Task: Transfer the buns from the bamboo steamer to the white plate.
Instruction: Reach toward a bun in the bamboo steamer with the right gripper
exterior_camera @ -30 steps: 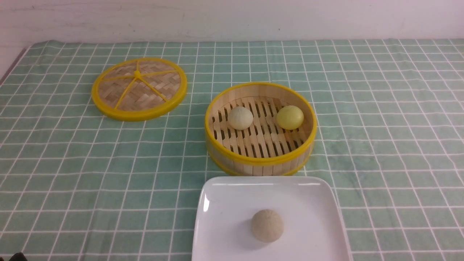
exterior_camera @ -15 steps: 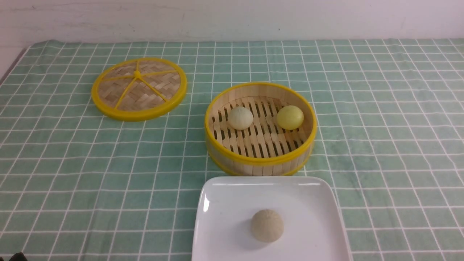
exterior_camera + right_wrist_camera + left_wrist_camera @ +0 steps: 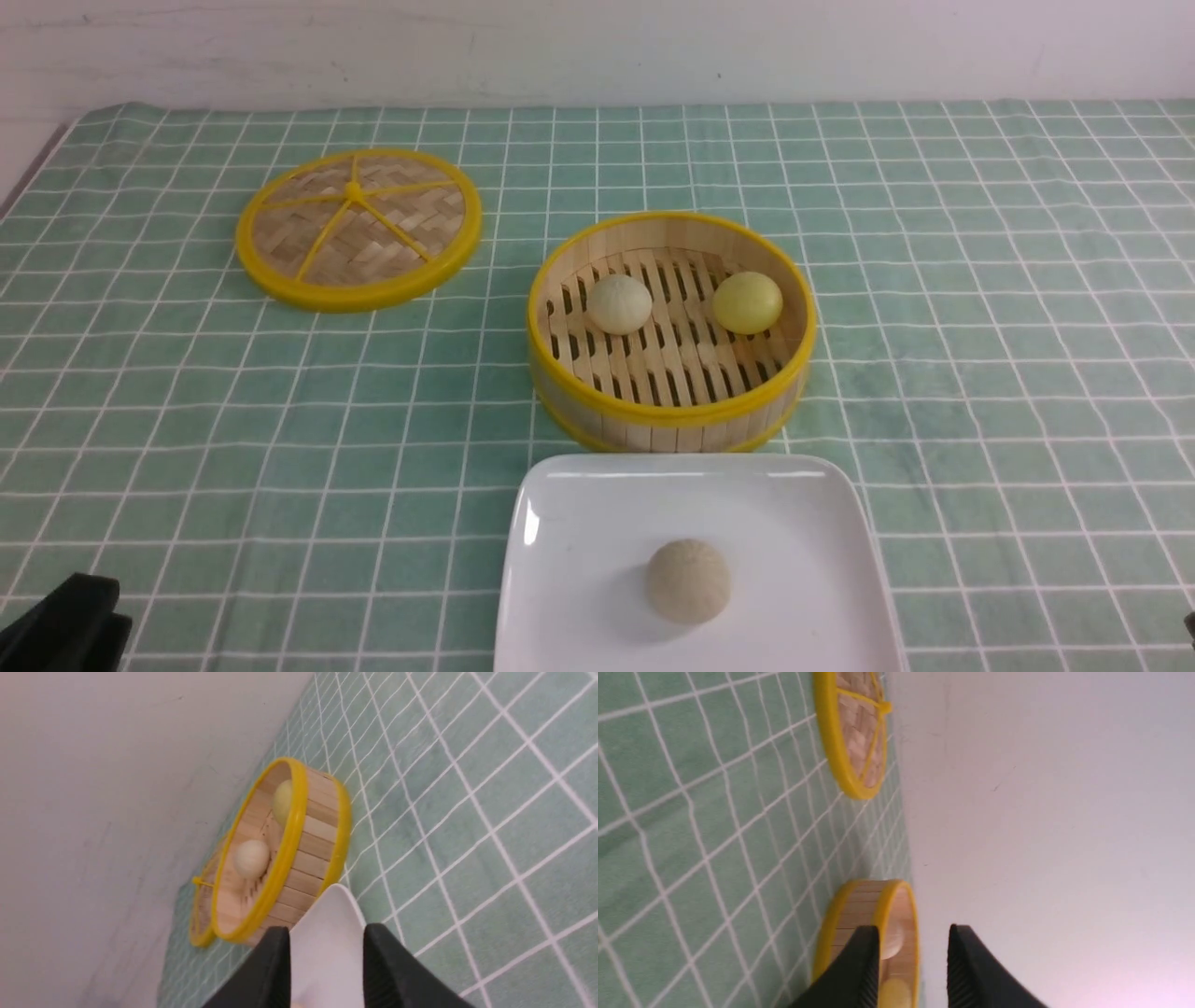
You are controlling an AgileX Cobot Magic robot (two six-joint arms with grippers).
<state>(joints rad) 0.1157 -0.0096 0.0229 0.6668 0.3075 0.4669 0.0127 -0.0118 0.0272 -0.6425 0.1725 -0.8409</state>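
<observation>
Left gripper (image 3: 913,938): jaws apart, nothing between them. Its black body shows only at the near-left corner of the front view, low over the bench (image 3: 980,327).

Right gripper (image 3: 327,933): jaws apart as well, empty. Its wrist view looks between them over a corner of the plate and into the steamer.

Bench is covered by a green checked cloth (image 3: 187,420).

Nearest, centre: white plate (image 3: 579,523), cut off by the front view's near edge. One greyish-tan bun (image 3: 688,580) sits on it, roughly mid-plate.

Just behind the plate: bamboo steamer (image 3: 672,420), upright, lid off. The steamer's near wall is close to the plate's far edge; can't tell whether they touch.

Both task buns are inside the steamer, on the slatted floor, toward its far half:
- cream bun (image 3: 618,303) on the left
- yellow bun (image 3: 747,301) on the right, close to the wall

They sit apart with bare slats between them. Neither gripper is near either bun.

Further back and to the left, well apart from the steamer: woven lid (image 3: 358,229), flat on the cloth, yellow rim and spokes facing up.

Far edge: plain pale wall (image 3: 597,47).
</observation>
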